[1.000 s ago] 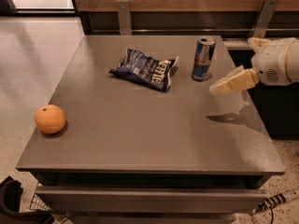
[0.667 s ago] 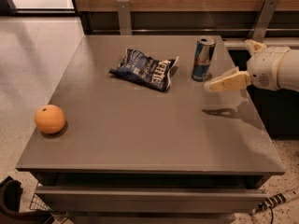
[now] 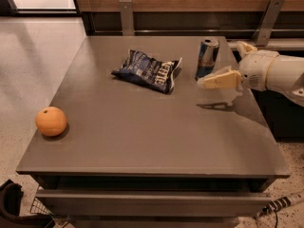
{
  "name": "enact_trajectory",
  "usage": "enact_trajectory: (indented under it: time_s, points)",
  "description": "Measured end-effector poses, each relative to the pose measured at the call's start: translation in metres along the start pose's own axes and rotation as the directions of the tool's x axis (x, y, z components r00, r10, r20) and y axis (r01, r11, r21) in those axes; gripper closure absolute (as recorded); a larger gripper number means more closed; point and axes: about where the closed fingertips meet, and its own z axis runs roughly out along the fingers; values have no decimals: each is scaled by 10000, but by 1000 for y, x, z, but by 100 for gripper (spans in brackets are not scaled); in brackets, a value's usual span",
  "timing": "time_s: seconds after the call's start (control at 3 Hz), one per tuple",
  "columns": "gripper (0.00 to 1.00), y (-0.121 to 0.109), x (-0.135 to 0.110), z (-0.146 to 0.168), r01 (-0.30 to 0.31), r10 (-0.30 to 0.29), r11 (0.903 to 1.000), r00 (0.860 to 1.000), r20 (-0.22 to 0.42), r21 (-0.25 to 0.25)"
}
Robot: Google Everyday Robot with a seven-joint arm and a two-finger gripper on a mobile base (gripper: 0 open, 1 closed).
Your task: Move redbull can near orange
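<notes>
The orange (image 3: 51,121) sat at the table's (image 3: 142,146) near left, well apart from the can (image 3: 207,58), upright at far right near the bag (image 3: 148,70). The gripper (image 3: 222,63), fingers spread as if to take the can, hovered just right of it, having edged left within the second.

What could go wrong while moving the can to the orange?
The gripper, fingers open, sits beside the slim redbull can; a side bump could tip it. The chip bag lies on the way to the orange; a low carry may drag it. The orange rests near the table edge and could roll off.
</notes>
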Motion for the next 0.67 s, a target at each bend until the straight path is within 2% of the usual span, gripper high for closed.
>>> enact_trajectory:
  time_s: [0.67]
  points:
    - [0, -3, 4, 33, -810, 894, 9933, 9905, 1046, -819]
